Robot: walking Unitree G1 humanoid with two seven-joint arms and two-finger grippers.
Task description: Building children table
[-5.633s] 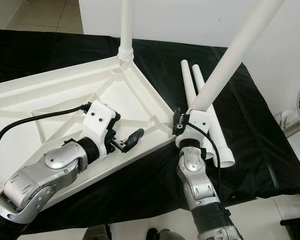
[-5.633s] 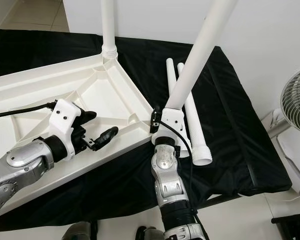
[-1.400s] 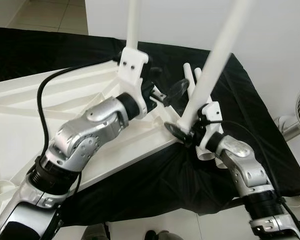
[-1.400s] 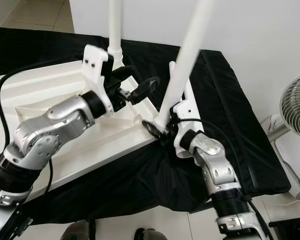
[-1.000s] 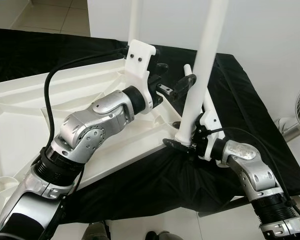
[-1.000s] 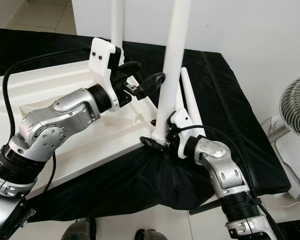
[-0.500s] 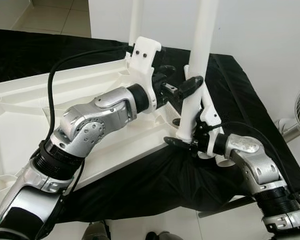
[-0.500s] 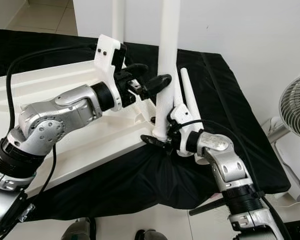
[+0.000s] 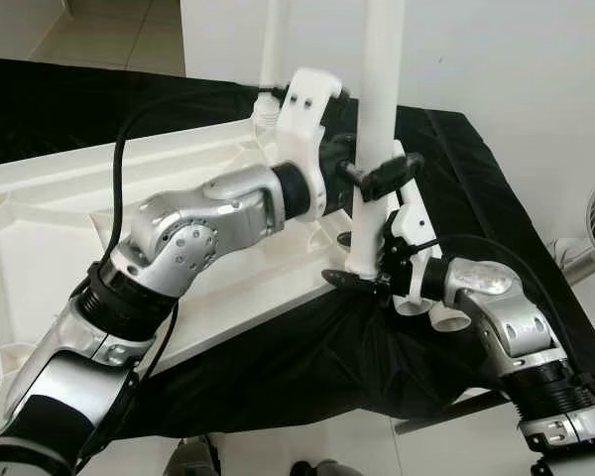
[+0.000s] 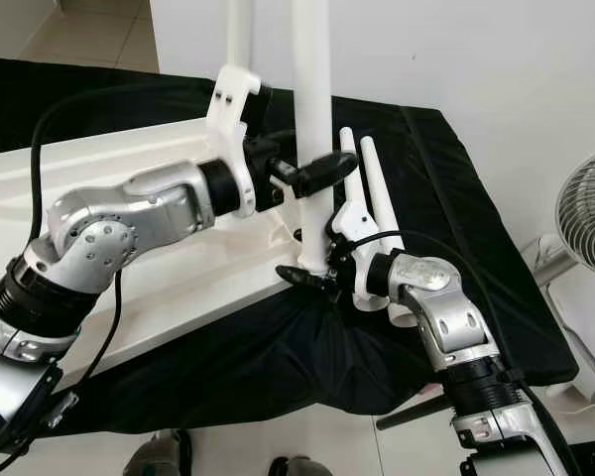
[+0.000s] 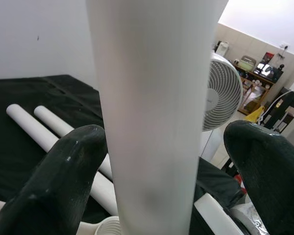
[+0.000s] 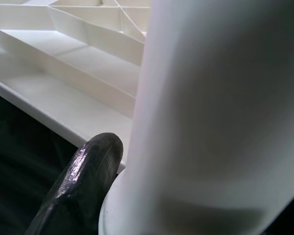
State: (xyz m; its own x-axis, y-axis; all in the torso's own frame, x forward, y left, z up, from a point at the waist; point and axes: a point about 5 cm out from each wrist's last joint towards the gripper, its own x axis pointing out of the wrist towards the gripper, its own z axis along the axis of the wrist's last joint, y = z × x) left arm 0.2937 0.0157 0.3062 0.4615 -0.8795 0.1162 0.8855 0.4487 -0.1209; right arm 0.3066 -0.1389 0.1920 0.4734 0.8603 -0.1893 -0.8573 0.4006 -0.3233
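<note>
The white tabletop (image 9: pixel 59 218) lies upside down on a black cloth. One white leg (image 9: pixel 274 40) stands fitted in its far corner. A second white leg (image 9: pixel 382 79) stands upright at the near right corner. My right gripper (image 9: pixel 362 276) is shut on this leg's base, one finger (image 12: pixel 83 181) pressed against it. Higher up, my left gripper (image 9: pixel 370 167) is open with a finger on each side of the leg; one finger (image 11: pixel 73 166) touches it and the other finger (image 11: pixel 264 166) stands apart.
Two spare white legs (image 10: pixel 372 188) lie side by side on the black cloth right of the tabletop. A white fan (image 10: pixel 585 213) stands on the floor at the far right. A white wall rises behind the table.
The held leg has swung from a tilt to upright over the near right corner. My left gripper has left the tabletop, moved right and come around the leg.
</note>
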